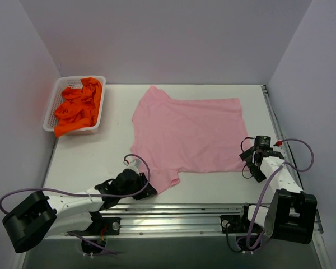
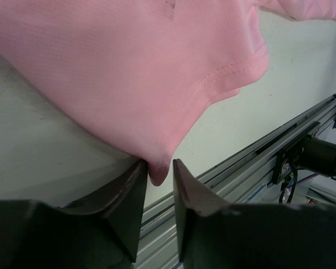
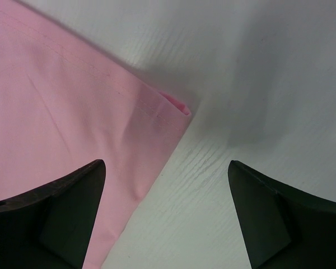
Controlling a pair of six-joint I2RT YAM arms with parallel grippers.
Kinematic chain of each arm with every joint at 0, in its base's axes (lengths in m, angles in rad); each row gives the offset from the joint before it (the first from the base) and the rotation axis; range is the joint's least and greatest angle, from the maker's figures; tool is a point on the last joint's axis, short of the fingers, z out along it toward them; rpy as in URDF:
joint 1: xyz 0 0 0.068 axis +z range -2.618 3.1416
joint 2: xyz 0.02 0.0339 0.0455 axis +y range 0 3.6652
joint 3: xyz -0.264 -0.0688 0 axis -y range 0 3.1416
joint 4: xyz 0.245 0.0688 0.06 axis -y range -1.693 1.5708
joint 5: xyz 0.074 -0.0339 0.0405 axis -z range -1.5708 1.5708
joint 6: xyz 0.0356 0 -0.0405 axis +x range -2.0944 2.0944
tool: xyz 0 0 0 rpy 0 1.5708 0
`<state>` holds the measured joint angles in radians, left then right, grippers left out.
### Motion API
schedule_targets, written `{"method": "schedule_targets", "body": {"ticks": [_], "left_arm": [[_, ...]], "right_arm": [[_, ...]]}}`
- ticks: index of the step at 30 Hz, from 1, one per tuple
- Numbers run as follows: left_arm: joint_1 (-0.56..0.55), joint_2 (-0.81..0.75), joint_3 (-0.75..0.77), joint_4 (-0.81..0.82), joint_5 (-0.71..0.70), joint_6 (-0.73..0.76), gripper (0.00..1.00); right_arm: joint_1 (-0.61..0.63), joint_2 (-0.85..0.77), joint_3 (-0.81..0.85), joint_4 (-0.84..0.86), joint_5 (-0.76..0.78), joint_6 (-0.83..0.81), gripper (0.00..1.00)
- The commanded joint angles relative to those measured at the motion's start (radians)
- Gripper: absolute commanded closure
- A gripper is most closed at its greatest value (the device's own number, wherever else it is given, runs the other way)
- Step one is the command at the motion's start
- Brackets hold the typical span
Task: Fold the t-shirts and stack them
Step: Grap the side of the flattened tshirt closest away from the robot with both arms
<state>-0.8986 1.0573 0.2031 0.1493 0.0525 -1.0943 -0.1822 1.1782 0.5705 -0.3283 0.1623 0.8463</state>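
The light pink t-shirt (image 1: 190, 131) lies spread flat on the white table. My left gripper (image 1: 151, 189) is low at the shirt's near left sleeve. In the left wrist view the sleeve's hemmed tip (image 2: 157, 171) hangs between the narrowly parted jaws of the left gripper (image 2: 158, 163); it touches the left finger and a thin gap shows at the right one. My right gripper (image 1: 252, 162) hovers open over the shirt's near right corner (image 3: 173, 106), one finger above the cloth and one above bare table. Several orange t-shirts (image 1: 78, 106) are heaped in the basket.
The white mesh basket (image 1: 81, 77) stands at the table's far left. A metal rail (image 1: 185, 216) runs along the near edge, close behind the left gripper. White walls enclose the table on three sides.
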Motion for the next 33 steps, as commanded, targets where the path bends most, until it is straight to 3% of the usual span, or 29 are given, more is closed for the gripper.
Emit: {"method": "schedule_targets", "body": {"ticks": [1,6,9,13,17,21,33], "left_arm": [[-0.010,0.073,0.018,0.039,-0.034,0.019,0.69],[-0.011,0.153,0.033,0.093,-0.029,0.030,0.82],[-0.011,0.176,0.042,0.111,-0.029,0.036,0.98],[-0.008,0.136,0.065,0.055,-0.058,0.054,0.98],[-0.003,0.000,0.096,-0.069,-0.141,0.080,0.98],[0.004,-0.089,0.110,-0.190,-0.177,0.096,0.98],[0.021,-0.129,0.091,-0.209,-0.178,0.103,0.98]], "right_arm": [[-0.011,-0.023,0.009,-0.026,-0.003,-0.015,0.13],[-0.014,-0.028,0.009,-0.026,-0.004,-0.018,0.13],[-0.014,-0.037,0.003,-0.026,-0.010,-0.010,0.14],[-0.014,-0.061,-0.036,-0.002,-0.061,0.008,0.16],[-0.022,-0.071,-0.096,0.044,-0.093,0.042,0.28],[-0.028,-0.069,-0.119,0.069,-0.090,0.063,0.34],[-0.045,-0.037,-0.127,0.110,-0.035,0.068,0.49]]}}
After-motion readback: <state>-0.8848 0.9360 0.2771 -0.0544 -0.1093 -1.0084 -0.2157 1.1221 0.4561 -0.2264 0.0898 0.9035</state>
